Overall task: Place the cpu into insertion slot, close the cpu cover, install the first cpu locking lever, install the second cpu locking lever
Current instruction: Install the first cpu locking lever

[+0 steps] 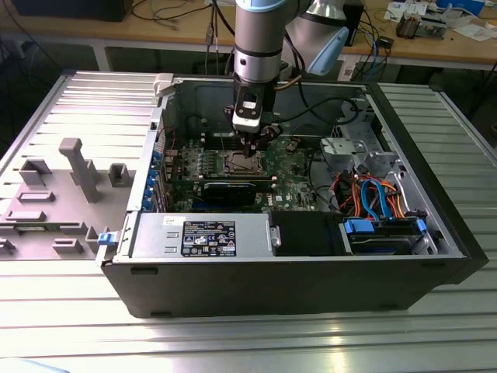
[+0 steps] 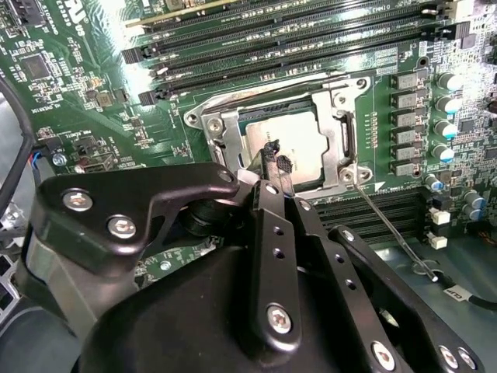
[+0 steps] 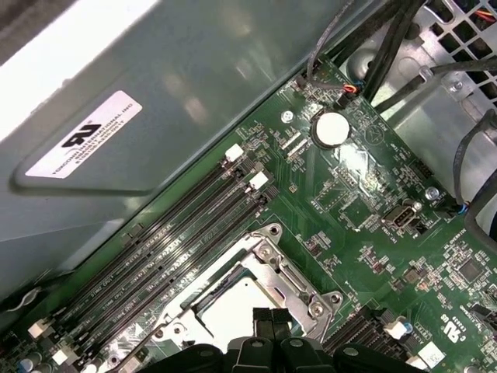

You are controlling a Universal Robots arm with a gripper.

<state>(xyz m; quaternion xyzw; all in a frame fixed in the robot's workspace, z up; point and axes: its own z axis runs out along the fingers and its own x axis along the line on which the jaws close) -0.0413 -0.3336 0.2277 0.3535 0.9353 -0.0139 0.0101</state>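
- Worktop [image 1: 70,326]: ribbed grey metal, carries the PC case; grey plastic fixtures [image 1: 78,167] lie on it at the exterior view's left.
- PC case [image 1: 272,287]: black, lying open side up w/ its inside in view.
- Arm [image 1: 258,39]: comes down from above into the case.
- Circuit board [image 2: 93,116]: green, flat on the case floor; long black card slots [image 2: 272,39] run beside the socket.
- Pincer [image 2: 277,165]: fingertips pressed together, nothing seen btwn them; tips sit over the near edge of the cpu.
- Insertion slot [image 1: 235,163]: silver rim, mid-board, directly under the pincer.
- Cpu cover [image 2: 339,136]: silver frame, lying down flat over the slot, framing the chip.
- Cpu [image 2: 299,144]: silver-grey top, seated in the slot, seen through the cover's window.
- Locking lever [image 2: 392,229]: thin wire rod, slants out from a socket corner, away from the frame.
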